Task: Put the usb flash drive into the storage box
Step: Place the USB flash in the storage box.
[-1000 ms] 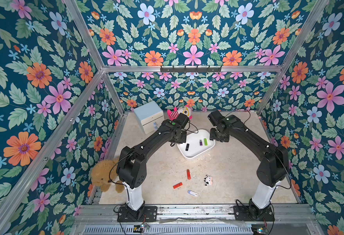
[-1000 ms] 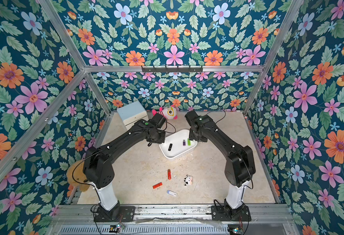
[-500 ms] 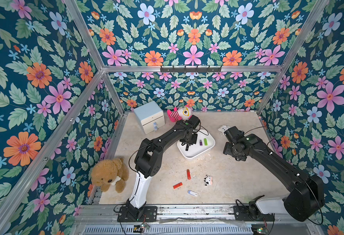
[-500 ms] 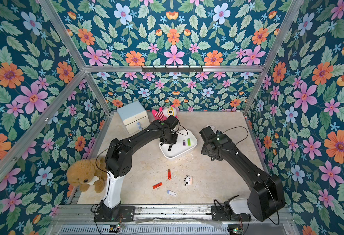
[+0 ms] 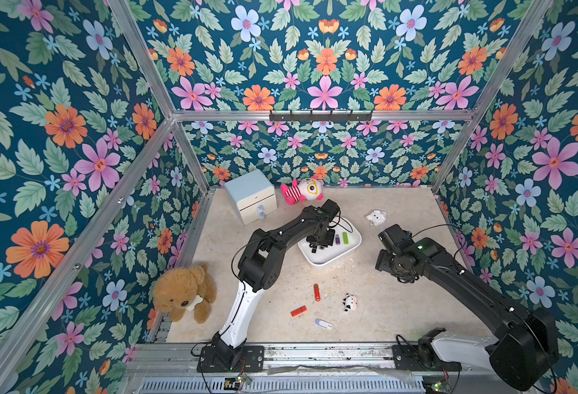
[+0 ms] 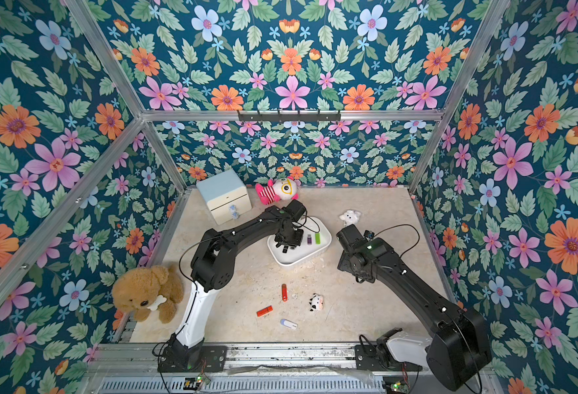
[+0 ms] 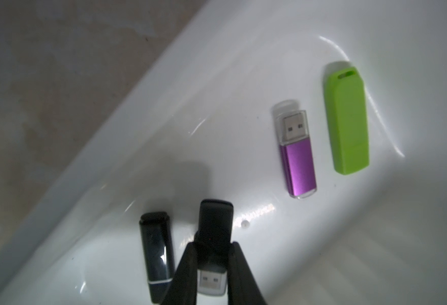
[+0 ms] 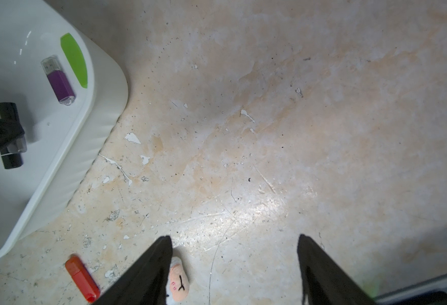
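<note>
- Top views: The left gripper (image 5: 317, 245) hangs within the outline of the storage box (image 5: 328, 262), a shallow white tray in the middle of the tabletop (image 5: 383, 307). The right arm (image 5: 451, 273) stands well apart, to the side of the box. A red flash drive (image 5: 317, 292), a second red flash drive (image 5: 298, 311) and a white flash drive (image 5: 323, 323) lie outside the box, nearer the arm bases. The wrist hides the grip itself here.
- Left wrist view: The left gripper is closed narrow on a black usb flash drive (image 7: 215, 219). Its clear-capped plug end sits between the fingers. Its body projects past the fingertips, so the long axis runs along the gripper's reach. The white box floor lies directly beneath. Contact with the floor cannot be told.
- Left wrist view, neighbours: Another black flash drive (image 7: 155, 250) lies just beside the held one and nearly parallel. A purple flash drive (image 7: 297, 158) and a green flash drive (image 7: 346, 121) lie side by side further in.
- Right wrist view: The right gripper (image 8: 234, 237) stands wide and empty over bare tabletop, with a toy cow (image 8: 178, 285) under one finger. This view shows the box's outer wall.
- Judgement: The held drive is already inside the walls, so the coming move needs only a release. It could land on the neighbouring black drive.
</note>
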You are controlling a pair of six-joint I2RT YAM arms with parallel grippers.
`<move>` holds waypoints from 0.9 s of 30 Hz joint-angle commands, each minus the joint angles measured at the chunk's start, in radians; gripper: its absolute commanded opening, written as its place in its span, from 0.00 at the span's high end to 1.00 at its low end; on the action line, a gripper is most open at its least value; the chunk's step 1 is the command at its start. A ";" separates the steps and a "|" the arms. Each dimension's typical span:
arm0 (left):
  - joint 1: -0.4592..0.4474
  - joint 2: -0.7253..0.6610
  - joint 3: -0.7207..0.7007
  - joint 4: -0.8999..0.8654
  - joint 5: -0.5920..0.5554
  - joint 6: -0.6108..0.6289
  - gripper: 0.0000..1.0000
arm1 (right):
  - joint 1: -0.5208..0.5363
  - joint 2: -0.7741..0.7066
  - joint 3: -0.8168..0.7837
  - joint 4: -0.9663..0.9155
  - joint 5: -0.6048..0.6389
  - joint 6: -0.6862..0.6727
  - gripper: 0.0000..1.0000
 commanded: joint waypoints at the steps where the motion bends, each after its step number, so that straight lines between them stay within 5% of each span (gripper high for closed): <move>1: -0.002 0.019 0.021 -0.007 -0.002 0.004 1.00 | 0.004 -0.016 -0.010 -0.003 0.004 0.014 0.22; 9: -0.013 0.056 0.038 -0.025 -0.016 0.001 1.00 | 0.008 -0.026 -0.025 -0.011 0.004 0.006 0.22; 17: -0.022 0.055 0.052 -0.033 -0.020 -0.002 0.72 | 0.020 -0.027 -0.039 -0.010 0.007 0.001 0.22; 27: -0.022 0.023 0.116 -0.086 -0.053 -0.005 0.53 | 0.039 -0.061 -0.046 -0.003 0.004 -0.011 0.22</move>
